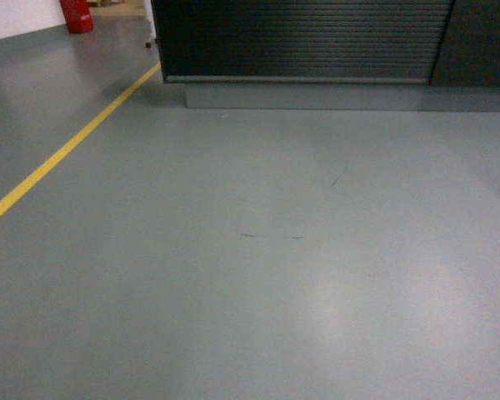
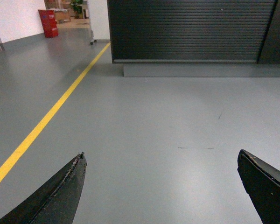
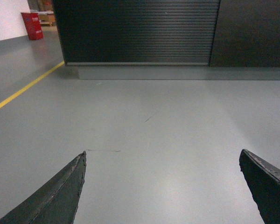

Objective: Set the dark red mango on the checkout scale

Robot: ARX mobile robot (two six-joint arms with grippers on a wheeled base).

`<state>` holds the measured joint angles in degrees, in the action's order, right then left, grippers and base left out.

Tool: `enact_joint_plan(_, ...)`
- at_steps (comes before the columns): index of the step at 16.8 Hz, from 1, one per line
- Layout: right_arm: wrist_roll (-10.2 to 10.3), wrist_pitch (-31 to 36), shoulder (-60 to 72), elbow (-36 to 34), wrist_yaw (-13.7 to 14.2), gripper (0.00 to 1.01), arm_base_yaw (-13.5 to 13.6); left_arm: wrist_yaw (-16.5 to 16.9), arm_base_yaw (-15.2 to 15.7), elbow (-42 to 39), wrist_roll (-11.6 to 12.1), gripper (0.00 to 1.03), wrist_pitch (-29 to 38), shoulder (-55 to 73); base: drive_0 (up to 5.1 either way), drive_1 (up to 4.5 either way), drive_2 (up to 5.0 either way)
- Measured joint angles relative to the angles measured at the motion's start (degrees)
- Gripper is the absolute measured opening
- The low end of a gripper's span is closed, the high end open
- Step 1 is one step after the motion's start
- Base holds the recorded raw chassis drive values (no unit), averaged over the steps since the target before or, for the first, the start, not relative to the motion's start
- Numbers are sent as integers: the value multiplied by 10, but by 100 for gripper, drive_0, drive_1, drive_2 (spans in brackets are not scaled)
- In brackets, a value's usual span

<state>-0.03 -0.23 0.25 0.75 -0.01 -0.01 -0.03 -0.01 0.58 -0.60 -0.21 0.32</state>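
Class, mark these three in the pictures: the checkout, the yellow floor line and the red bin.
checkout (image 1: 300, 37), head view, on its ribbed dark front panel.
yellow floor line (image 2: 46, 119), left wrist view, midway along the stripe.
red bin (image 3: 32, 25), right wrist view, on its front face.

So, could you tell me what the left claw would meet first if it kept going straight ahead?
Probably the checkout's ribbed front panel, across open grey floor. The left claw is open and empty, and nothing lies between, though depth is hard to judge.
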Motion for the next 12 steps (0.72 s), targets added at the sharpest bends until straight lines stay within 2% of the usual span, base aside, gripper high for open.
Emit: enact_joint_plan(12,0,0,0,0,0,98,0,0,0,0,0,98,0,0,0,0,0)
